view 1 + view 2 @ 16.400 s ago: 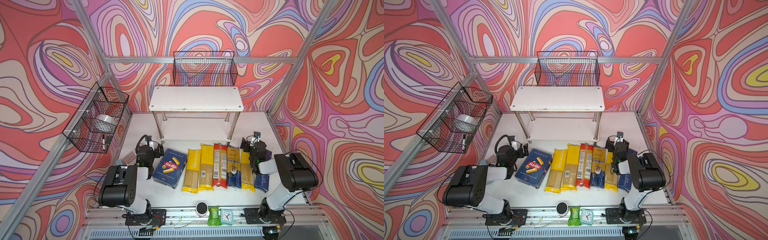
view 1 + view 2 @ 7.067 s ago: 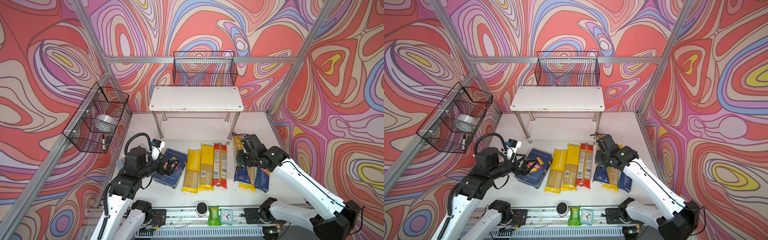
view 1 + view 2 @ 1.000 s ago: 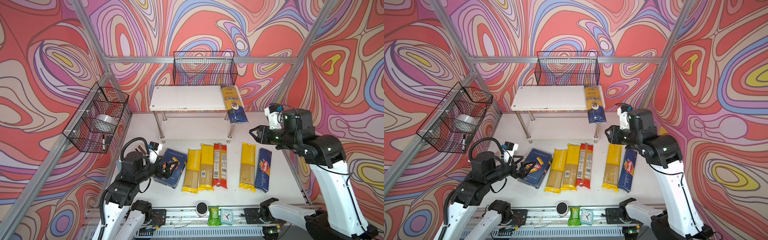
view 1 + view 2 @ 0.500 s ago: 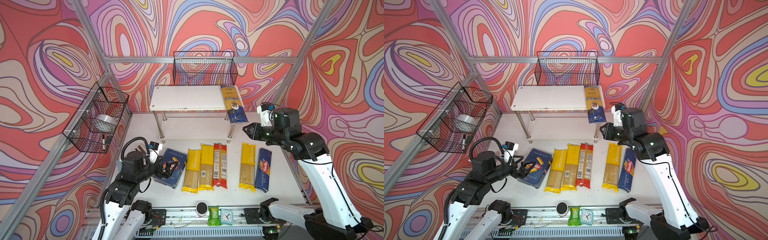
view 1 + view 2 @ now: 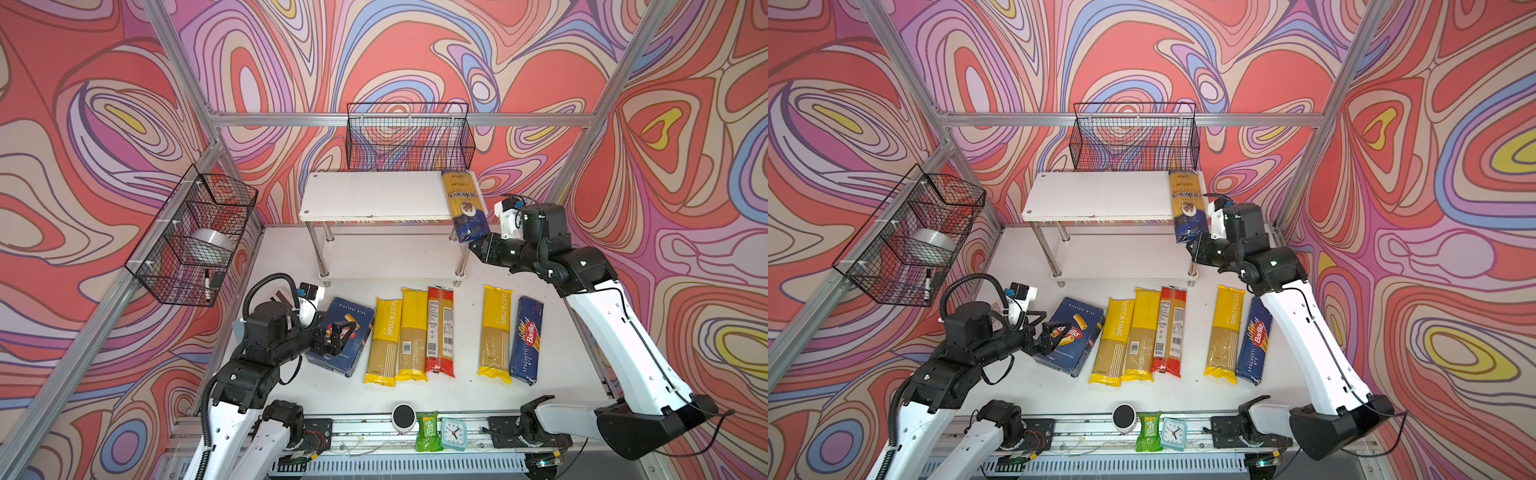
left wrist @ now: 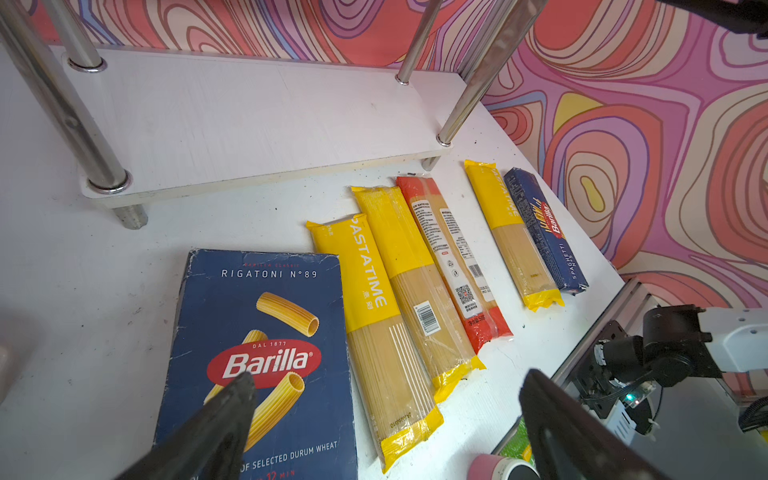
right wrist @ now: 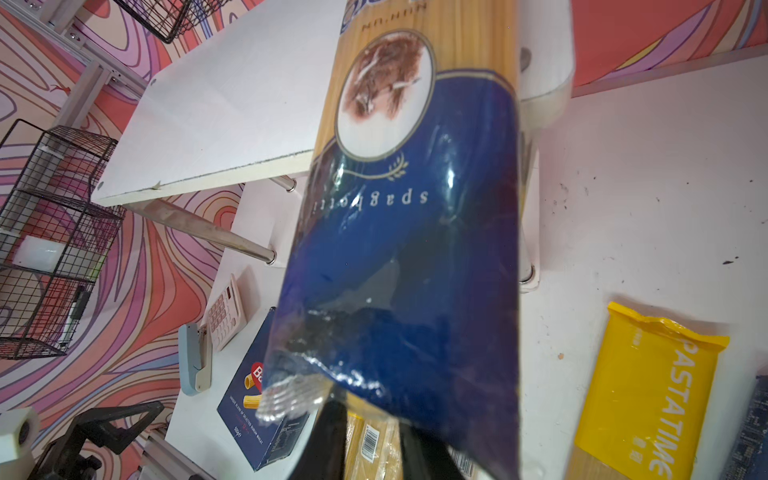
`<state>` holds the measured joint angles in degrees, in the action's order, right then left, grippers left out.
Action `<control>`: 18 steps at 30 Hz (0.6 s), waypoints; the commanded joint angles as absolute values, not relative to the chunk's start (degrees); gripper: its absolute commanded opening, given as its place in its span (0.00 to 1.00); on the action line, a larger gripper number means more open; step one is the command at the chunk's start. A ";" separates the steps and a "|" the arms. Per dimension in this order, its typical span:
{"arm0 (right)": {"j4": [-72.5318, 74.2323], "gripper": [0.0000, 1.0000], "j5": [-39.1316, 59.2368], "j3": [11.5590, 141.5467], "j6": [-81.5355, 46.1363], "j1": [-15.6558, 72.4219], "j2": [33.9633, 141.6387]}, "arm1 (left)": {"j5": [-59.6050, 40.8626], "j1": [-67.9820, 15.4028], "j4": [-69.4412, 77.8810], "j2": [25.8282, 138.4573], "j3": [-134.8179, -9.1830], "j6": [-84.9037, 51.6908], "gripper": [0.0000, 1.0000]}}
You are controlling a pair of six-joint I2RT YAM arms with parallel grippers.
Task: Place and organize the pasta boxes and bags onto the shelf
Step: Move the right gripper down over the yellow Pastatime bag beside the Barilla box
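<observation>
The gold and dark blue bag [image 5: 463, 203] [image 7: 407, 249] lies on the right end of the shelf's [image 5: 374, 195] top board, its blue end hanging over the front edge. My right gripper [image 5: 476, 246] [image 7: 372, 419] is under that end. Its jaws stand a narrow gap apart, with the tips hidden by the bag. On the table lie the rigatoni box [image 5: 351, 320] [image 6: 257, 299], three yellow-ended bags [image 5: 384, 340] [image 5: 411, 332] [image 5: 494, 332], a red-ended bag [image 5: 440, 332] and the spaghetti box [image 5: 527, 338]. My left gripper [image 5: 336, 332] [image 6: 386, 380] hovers wide open over the rigatoni box.
Black wire baskets hang on the back wall [image 5: 409, 137] and the left wall [image 5: 195, 237]. A green snack packet [image 5: 428, 432], a small clock [image 5: 453, 432] and a round device [image 5: 404, 417] sit on the front rail. A calculator [image 7: 224, 309] and a stapler [image 7: 193, 361] lie left of the rigatoni box.
My right gripper has moved left, up to the bag's overhanging end, and its jaws have narrowed. The left arm has moved up, but the bags still on the table have not moved.
</observation>
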<state>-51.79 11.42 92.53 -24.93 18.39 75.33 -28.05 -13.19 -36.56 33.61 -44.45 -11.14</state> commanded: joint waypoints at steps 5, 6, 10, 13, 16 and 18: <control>-47.92 0.22 10.81 94.71 -24.30 18.19 78.41 | -27.36 -13.45 -37.07 33.23 -44.47 -10.40 1.00; -47.81 0.23 10.92 94.90 -24.20 18.19 78.70 | -27.32 -13.40 -37.18 33.24 -44.56 -10.38 1.00; -47.89 0.23 10.37 96.48 -24.01 18.19 80.41 | -26.91 -13.40 -37.36 33.04 -44.64 -10.28 1.00; -49.13 0.23 10.63 98.23 -23.57 18.19 81.86 | -26.12 -13.45 -37.44 32.70 -44.56 -10.28 1.00; -49.57 0.26 10.80 97.45 -23.16 18.19 81.67 | -26.07 -13.44 -37.35 32.70 -44.50 -10.28 1.00; -49.92 0.29 10.47 96.41 -23.14 18.19 80.99 | -26.57 -13.44 -37.27 33.08 -44.56 -10.23 1.00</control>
<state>-54.28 11.92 96.51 -24.25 18.46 80.71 -26.74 -13.19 -36.64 33.41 -44.45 -11.11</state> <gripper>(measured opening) 0.283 0.999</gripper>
